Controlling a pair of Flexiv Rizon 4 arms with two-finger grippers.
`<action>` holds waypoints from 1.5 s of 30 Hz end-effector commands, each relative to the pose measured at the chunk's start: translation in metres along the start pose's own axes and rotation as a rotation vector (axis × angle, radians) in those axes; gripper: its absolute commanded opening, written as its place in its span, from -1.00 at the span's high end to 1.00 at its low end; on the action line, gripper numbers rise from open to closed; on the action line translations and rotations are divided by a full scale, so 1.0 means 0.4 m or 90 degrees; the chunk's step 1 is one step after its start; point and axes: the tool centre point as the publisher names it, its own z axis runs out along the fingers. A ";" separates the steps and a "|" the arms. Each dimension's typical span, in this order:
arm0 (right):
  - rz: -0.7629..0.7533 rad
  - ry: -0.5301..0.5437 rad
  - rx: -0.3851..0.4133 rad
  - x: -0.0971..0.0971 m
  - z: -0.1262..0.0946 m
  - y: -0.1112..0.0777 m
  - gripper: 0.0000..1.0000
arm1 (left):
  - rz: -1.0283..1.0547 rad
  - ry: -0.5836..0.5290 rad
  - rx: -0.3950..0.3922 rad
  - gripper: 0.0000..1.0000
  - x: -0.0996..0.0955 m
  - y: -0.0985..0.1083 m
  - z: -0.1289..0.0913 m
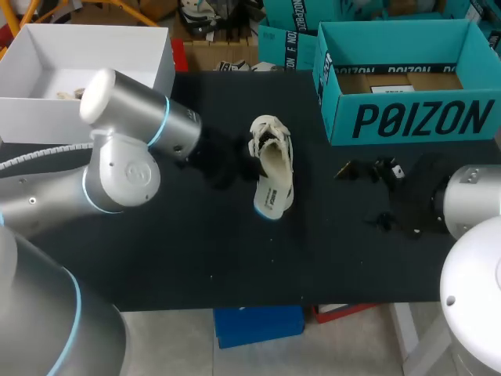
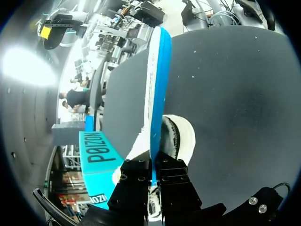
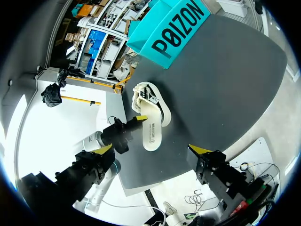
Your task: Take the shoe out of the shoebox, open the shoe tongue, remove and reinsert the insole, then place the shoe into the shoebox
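A white shoe (image 1: 270,141) lies on the black table (image 1: 156,251), its laced tongue end toward the far side. A white insole (image 1: 274,188) with a blue underside sticks out of it toward me. My left gripper (image 1: 223,160) comes in from the shoe's left. In the left wrist view the left gripper (image 2: 153,167) is shut on the thin insole (image 2: 157,84), seen edge-on, with the shoe (image 2: 181,136) just beside it. My right gripper (image 1: 368,196) hangs open to the right of the shoe, apart from it. From the right wrist, the shoe (image 3: 148,99) and insole (image 3: 151,134) lie ahead of the right gripper (image 3: 150,150).
The open teal shoebox (image 1: 407,117) stands at the back right, also visible as the shoebox (image 3: 178,28) and the shoebox (image 2: 96,153). An open white box (image 1: 47,110) sits at the back left. Bare black tabletop lies in front of the shoe.
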 end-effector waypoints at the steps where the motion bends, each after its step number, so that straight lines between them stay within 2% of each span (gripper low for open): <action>1: 0.009 0.009 0.055 -0.020 -0.020 0.003 -1.00 | 0.002 0.012 -0.015 1.00 -0.010 0.013 0.008; 7: 0.009 0.009 0.055 -0.020 -0.020 0.003 -1.00 | 0.002 0.016 -0.031 1.00 -0.014 0.048 0.012; 17: 0.009 0.009 0.055 -0.020 -0.020 0.003 -1.00 | 0.017 0.040 -0.043 1.00 -0.015 0.087 0.051; 21: 0.009 0.009 0.055 -0.020 -0.020 0.003 -1.00 | 0.025 0.053 -0.051 1.00 -0.022 0.119 0.067; 28: 0.009 0.009 0.055 -0.020 -0.020 0.003 -1.00 | 0.035 0.064 -0.075 1.00 -0.047 0.174 0.064; 33: 0.009 0.009 0.055 -0.020 -0.020 0.003 -1.00 | 0.035 0.069 -0.081 1.00 -0.049 0.183 0.064; 37: 0.009 0.009 0.055 -0.020 -0.020 0.003 -1.00 | 0.036 0.072 -0.072 1.00 -0.044 0.169 0.069; 38: 0.009 0.009 0.055 -0.020 -0.020 0.003 -1.00 | 0.035 0.071 -0.070 0.88 -0.043 0.166 0.068; 39: 0.009 0.009 0.055 -0.020 -0.020 0.003 -1.00 | 0.034 0.070 -0.068 0.30 -0.042 0.161 0.066; 40: 0.009 0.009 0.055 -0.020 -0.020 0.003 -1.00 | 0.034 0.070 -0.067 0.11 -0.042 0.156 0.063; 42: 0.009 0.009 0.055 -0.020 -0.020 0.003 -1.00 | 0.035 0.068 -0.063 0.02 -0.043 0.148 0.056; 45: 0.009 0.009 0.055 -0.020 -0.020 0.003 -1.00 | 0.038 0.063 -0.062 0.06 -0.048 0.141 0.046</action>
